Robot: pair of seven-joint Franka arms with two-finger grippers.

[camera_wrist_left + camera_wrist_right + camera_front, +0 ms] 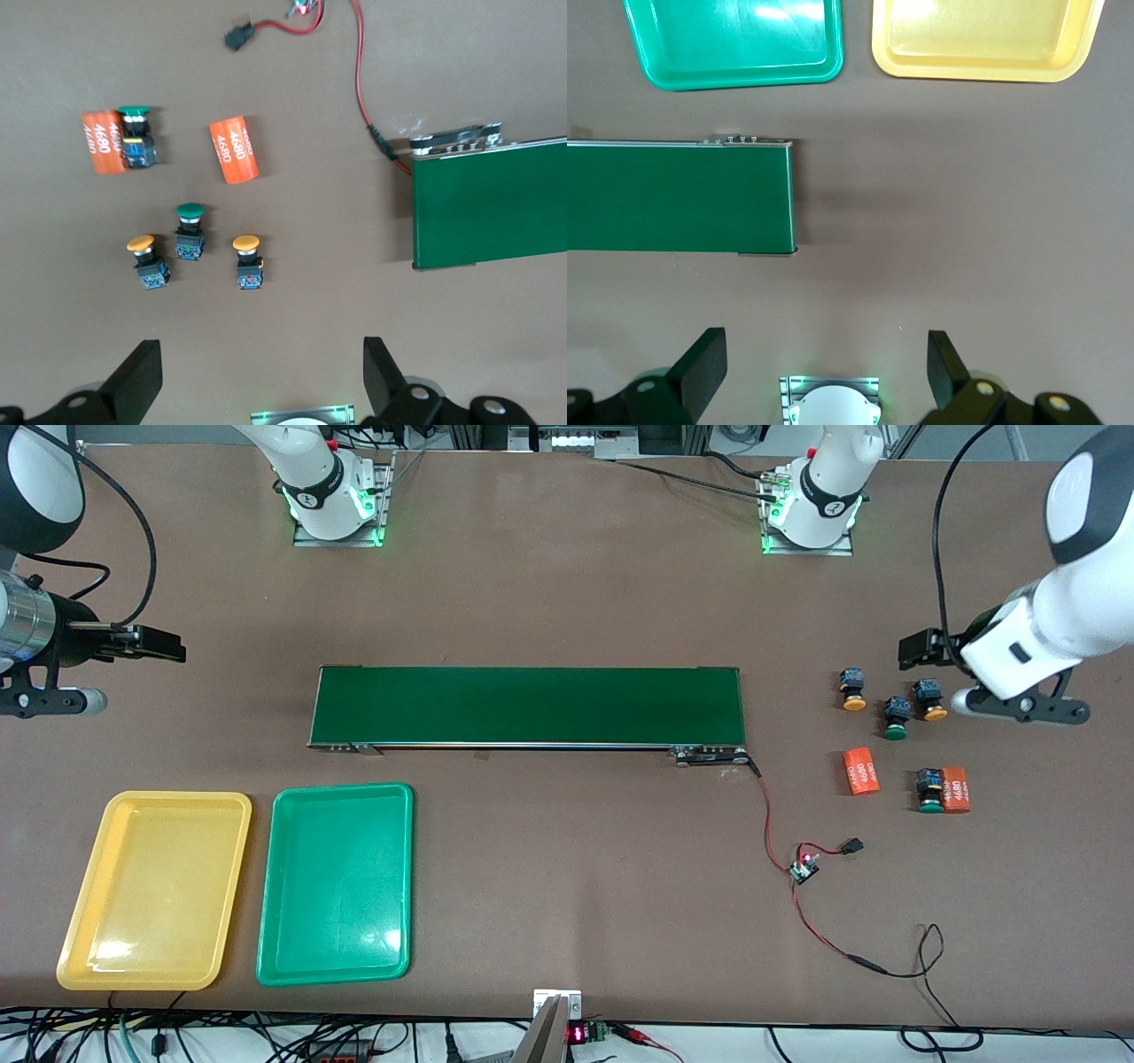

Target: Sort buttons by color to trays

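Below my left gripper (pixel 257 376), whose jaws stand wide and hold nothing, four buttons lie near two orange cylinders (pixel 860 770) off the conveyor belt's (pixel 527 706) end. The closest is an orange-capped button (pixel 248 260), lying on its side, cap pointing away from me. My right gripper (pixel 824 372), equally spread and empty, waits near the yellow tray (pixel 155 890) and green tray (pixel 337 884), so I judge the left arm should reach first.

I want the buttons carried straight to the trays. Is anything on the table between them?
Yes: the conveyor belt lies between the buttons, at the left arm's end, and the trays at the right arm's end, though slightly farther from the camera than the trays.
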